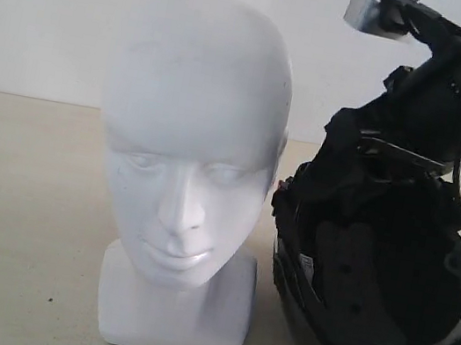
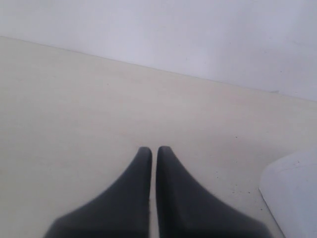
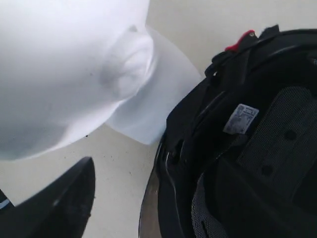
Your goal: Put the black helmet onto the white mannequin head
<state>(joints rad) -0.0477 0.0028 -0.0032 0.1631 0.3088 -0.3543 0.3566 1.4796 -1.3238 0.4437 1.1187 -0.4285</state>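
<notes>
1. The pale bench point(image 1: 22, 189) fills the lower half of the exterior view, and a plain white wall point(image 1: 63, 9) stands behind it.
2. The white mannequin head point(image 1: 191, 130) stands upright on its square base at centre left of the frame. It faces the camera and is bare, with nothing on it.
3. The black helmet point(image 1: 378, 297) rests on the bench at the lower right, just beside the mannequin's neck and base. Whether the two touch cannot be told. Its opening is turned up and toward the camera, so the black padding and straps show. In the right wrist view a strip of brownish visor point(image 3: 148, 210) runs along its rim.
4. The right arm point(image 1: 460, 88) slants down from the upper right corner to the helmet's back rim.
5. The right hand point(image 3: 158, 203) is spread. One finger point(image 3: 64, 198) stands outside the shell with bare bench between them, and the other cannot be picked out against the dark lining. It pinches nothing.
6. The left hand point(image 2: 153, 153) hangs over bare bench with its fingers pressed together, leaving only a thin slit, and it holds nothing.
7. A white label point(image 3: 241, 119) sits inside the helmet.
8. A small red tab point(image 3: 241, 38) is on the helmet's rim.
</notes>
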